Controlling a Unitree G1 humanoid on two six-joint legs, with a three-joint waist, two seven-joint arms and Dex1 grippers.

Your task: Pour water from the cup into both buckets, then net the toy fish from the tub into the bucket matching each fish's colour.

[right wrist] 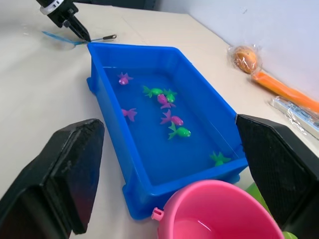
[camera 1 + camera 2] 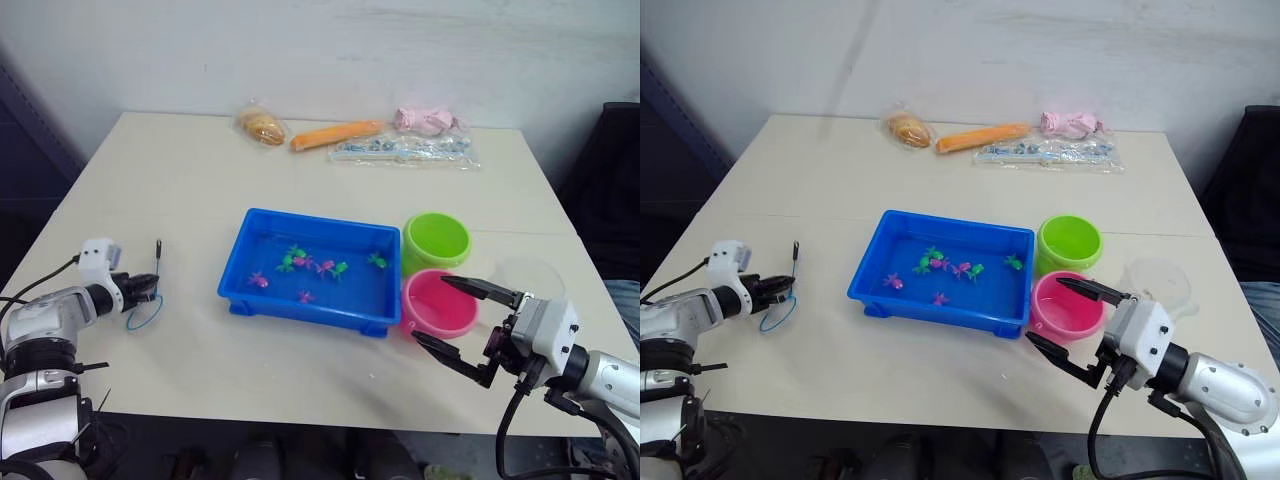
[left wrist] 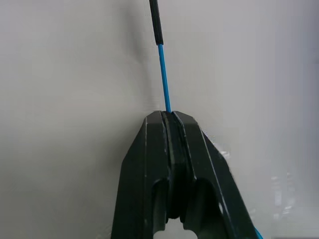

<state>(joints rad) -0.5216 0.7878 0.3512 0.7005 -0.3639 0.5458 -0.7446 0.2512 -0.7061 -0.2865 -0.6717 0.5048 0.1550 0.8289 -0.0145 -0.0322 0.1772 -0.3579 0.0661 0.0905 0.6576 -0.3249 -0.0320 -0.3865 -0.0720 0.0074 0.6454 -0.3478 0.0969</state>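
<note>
no text, label or number can be read anywhere.

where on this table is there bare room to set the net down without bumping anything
Bare tabletop lies between the blue tub and the table's left edge, beyond the left end effector shut on the net. The near strip in front of the tub is also free. It is crowded to the right of the tub: green bucket, pink bucket, clear cup and open right end effector.

arms: silver-grey casings, white wrist blocks
cables: black, looping beneath the right wrist
left pincer: black fingers
right pincer: black fingers
</note>
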